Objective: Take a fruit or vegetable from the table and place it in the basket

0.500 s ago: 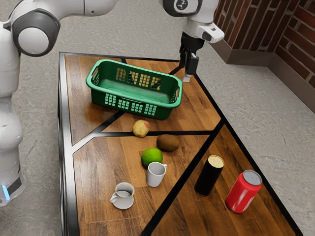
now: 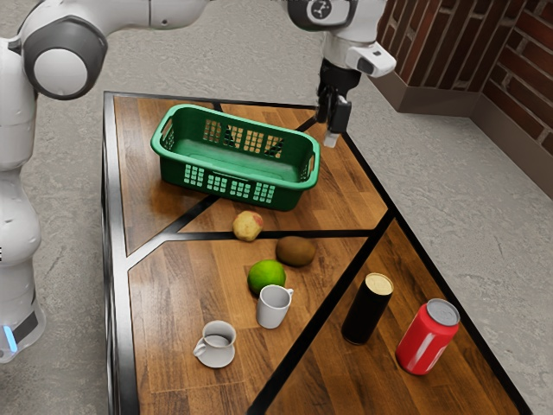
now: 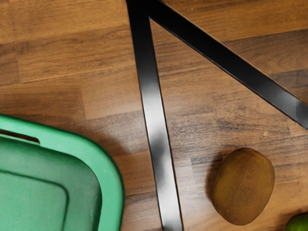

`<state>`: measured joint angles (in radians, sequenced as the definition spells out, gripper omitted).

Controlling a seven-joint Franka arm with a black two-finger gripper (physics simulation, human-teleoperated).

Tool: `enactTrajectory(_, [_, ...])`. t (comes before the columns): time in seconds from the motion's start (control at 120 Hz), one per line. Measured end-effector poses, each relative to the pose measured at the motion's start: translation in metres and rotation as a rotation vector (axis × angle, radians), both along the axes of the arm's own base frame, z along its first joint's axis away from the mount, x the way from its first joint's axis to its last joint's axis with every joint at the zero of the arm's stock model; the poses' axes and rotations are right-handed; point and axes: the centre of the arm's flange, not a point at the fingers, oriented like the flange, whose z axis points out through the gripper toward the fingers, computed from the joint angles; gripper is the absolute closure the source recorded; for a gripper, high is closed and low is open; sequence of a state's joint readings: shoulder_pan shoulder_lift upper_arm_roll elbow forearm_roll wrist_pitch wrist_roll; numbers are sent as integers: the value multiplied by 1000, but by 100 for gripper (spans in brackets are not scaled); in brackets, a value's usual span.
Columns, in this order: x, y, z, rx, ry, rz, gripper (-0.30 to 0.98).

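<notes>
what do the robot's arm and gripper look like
The arm is white, with smooth rounded segments, a dark grey collar around one joint's white cap, a round dark emblem near the wrist and a slim blue light low down. The gripper is black and angular, pale at its tip.

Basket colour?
Green basket, with lighter green showing at the side openings; shows best in the exterior view.
</notes>
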<state>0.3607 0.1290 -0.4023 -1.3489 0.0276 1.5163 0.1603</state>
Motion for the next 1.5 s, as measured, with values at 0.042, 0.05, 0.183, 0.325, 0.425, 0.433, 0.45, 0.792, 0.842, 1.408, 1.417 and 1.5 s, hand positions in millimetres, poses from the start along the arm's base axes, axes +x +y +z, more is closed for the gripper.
enactTrajectory(0.042, [-1, -24, 1, 0, -2, -45, 0])
enactTrajectory(0.05, [-1, -29, 1, 0, -3, -53, 0])
enactTrajectory(0.183, [-5, -67, 1, 25, -3, -130, 0])
enactTrajectory(0.325, [-29, -78, 2, 75, 19, -142, 0])
enactTrajectory(0.425, [-52, -96, -18, 122, 60, -169, 0])
enactTrajectory(0.433, [-53, -98, -21, 123, 64, -174, 0])
enactTrajectory(0.45, [-54, -102, -27, 127, 72, -183, 0])
enactTrajectory(0.792, [-49, -134, -112, 103, 131, -301, 0])
enactTrajectory(0.842, [-48, -135, -119, 100, 135, -309, 0])
enactTrajectory(1.408, [-13, -24, -130, 67, 104, -171, 0])
enactTrajectory(1.417, [-12, -25, -130, 66, 102, -173, 0])
enactTrajectory(1.5, [-10, -64, -130, 66, 87, -246, 0])
